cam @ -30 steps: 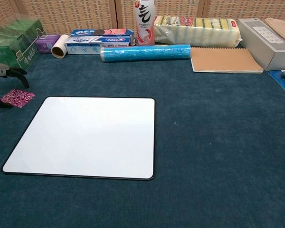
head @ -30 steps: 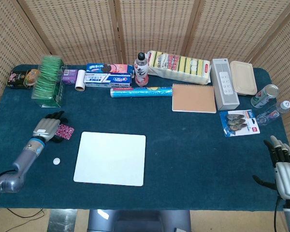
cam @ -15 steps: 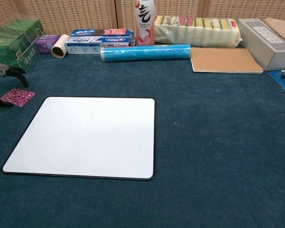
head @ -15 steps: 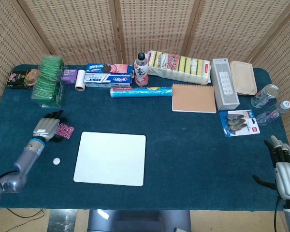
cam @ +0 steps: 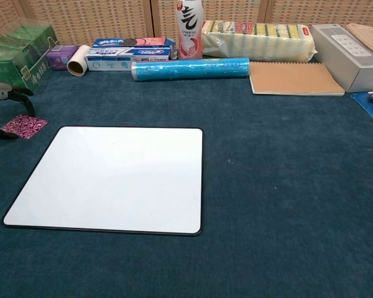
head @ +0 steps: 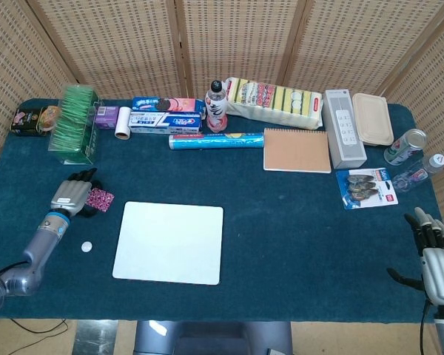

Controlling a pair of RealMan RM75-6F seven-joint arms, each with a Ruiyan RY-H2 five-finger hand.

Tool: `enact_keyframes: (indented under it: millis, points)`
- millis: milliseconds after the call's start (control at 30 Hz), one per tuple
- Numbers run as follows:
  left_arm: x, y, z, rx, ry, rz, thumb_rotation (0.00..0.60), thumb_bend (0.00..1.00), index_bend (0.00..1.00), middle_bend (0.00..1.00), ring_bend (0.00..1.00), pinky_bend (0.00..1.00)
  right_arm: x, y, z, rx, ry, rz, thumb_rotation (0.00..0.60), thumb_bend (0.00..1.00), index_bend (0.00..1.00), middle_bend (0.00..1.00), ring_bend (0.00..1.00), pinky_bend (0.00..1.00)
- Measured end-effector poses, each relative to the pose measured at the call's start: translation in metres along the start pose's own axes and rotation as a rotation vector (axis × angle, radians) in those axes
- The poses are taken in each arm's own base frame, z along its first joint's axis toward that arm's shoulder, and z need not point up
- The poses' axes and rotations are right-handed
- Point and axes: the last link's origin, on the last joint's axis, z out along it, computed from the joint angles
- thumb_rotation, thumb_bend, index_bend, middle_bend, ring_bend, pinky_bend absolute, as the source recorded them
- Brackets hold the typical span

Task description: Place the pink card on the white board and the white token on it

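The pink patterned card (head: 101, 198) lies flat on the blue cloth, left of the white board (head: 170, 242). My left hand (head: 72, 194) sits at the card's left edge with its dark fingers arched over it, and the card is not lifted. In the chest view the card (cam: 25, 124) shows beside those fingers (cam: 5, 102) at the frame's left edge, with the board (cam: 112, 180) in the left half. The small white token (head: 86, 247) lies on the cloth nearer me than the hand. My right hand (head: 434, 257) stays at the near right corner, fingers spread and holding nothing.
Along the back stand a green tea box (head: 75, 124), a toothpaste box (head: 165, 122), a bottle (head: 217, 107), a blue roll (head: 215, 140), a notebook (head: 297, 150) and a grey box (head: 343, 127). A clip pack (head: 366, 187) and a can (head: 405, 146) lie at the right.
My left hand stays at the card. In the chest view the card has edged a little away. The right hand is still.
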Motion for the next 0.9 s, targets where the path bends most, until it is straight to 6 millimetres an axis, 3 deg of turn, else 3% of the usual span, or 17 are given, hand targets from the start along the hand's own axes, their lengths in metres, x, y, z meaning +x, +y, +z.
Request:
enact_keyframes:
  millis: [633, 900]
  points:
    - [0.006, -0.002, -0.004, -0.002, 0.015, -0.016, 0.600, 0.28, 0.44, 0.00, 0.00, 0.07, 0.002, 0.001, 0.000, -0.002, 0.002, 0.002, 0.600, 0.00, 0.02, 0.00, 0.00, 0.00]
    - [0.019, 0.014, -0.015, -0.052, 0.016, -0.067, 0.600, 0.28, 0.44, 0.00, 0.00, 0.07, 0.001, 0.000, 0.000, 0.000, -0.003, 0.003, 0.600, 0.00, 0.02, 0.00, 0.00, 0.00]
